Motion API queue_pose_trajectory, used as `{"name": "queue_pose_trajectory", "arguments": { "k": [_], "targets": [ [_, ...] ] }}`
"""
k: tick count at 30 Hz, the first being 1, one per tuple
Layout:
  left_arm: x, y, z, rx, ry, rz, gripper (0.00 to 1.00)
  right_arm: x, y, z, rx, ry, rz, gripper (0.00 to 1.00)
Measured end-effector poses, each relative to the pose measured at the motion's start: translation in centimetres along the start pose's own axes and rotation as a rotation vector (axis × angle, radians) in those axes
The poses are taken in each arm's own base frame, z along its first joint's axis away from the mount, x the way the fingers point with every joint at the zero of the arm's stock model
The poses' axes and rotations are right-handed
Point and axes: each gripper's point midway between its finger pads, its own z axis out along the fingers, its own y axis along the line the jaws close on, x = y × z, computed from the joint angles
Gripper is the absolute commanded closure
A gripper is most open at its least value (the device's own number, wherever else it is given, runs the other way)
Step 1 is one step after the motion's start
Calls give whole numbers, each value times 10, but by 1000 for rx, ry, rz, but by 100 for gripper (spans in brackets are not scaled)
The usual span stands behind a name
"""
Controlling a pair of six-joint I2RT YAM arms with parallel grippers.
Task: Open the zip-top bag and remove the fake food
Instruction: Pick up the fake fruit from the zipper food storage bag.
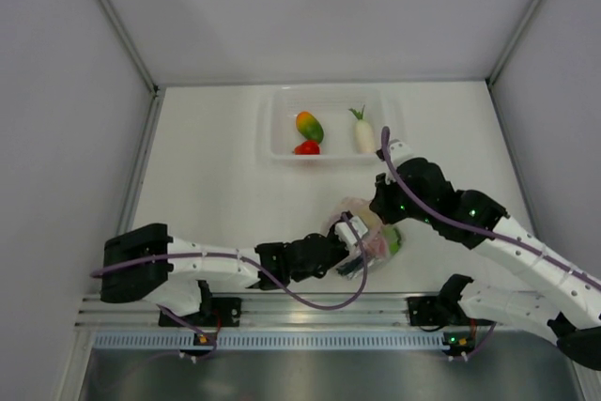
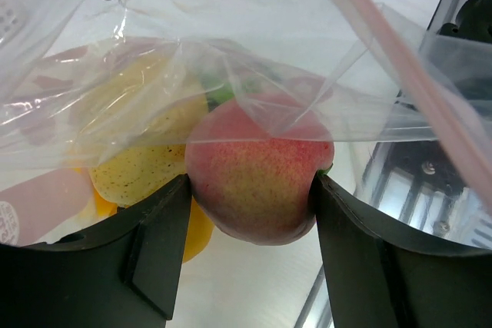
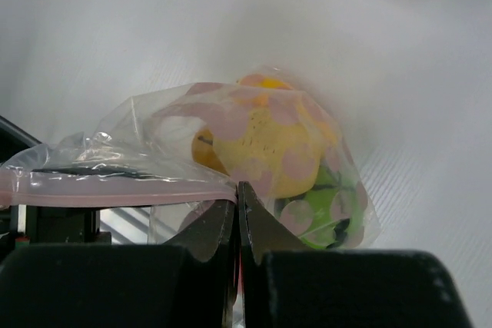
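Gripping a pink-yellow peach (image 2: 257, 197), left tool (image 1: 351, 253) sits near the front middle of the bench (image 1: 207, 166), its arm stretched low from the left. Both dark fingers (image 2: 157, 243) press on the peach's sides. The top of the peach is under clear film and the bottom is bare. Zip-top bag (image 1: 364, 224) sits between the two tools with its mouth facing the left tool. Its pink zip strip crosses the upper right of the left wrist view. Inside the bag, left of the peach, is a speckled yellow piece (image 2: 138, 167), with an orange piece (image 2: 198, 230) just below it. Right wrist view shows the bag bulging with yellow, plus a green piece (image 3: 327, 205) at the lower right. Right tool (image 1: 387, 224) is fully closed on the bag's zip edge, the film pinched between its fingertips. Cannot tell if the bag is touching the bench. Farther back is a clear tub (image 1: 277, 138), well apart from the bag. It holds an orange-green piece (image 1: 309, 126), a red piece (image 1: 307, 147) touching it, and a white radish (image 1: 364, 134) off to the right.
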Motion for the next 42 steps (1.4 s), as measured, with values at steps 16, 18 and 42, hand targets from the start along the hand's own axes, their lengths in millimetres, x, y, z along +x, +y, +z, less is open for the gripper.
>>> {"name": "queue_pose_trajectory", "arguments": {
  "k": [16, 18, 42],
  "targets": [
    [1, 31, -9, -212, -30, 15, 100, -8, 43, -23, -279, -38, -15, 100],
    [1, 39, -9, -261, -32, 18, 100, -7, 45, -24, -292, -35, -17, 100],
    [-35, 23, -18, -207, -113, -206, 100, 4, 5, -14, -134, -181, -13, 100]
  ]
}}
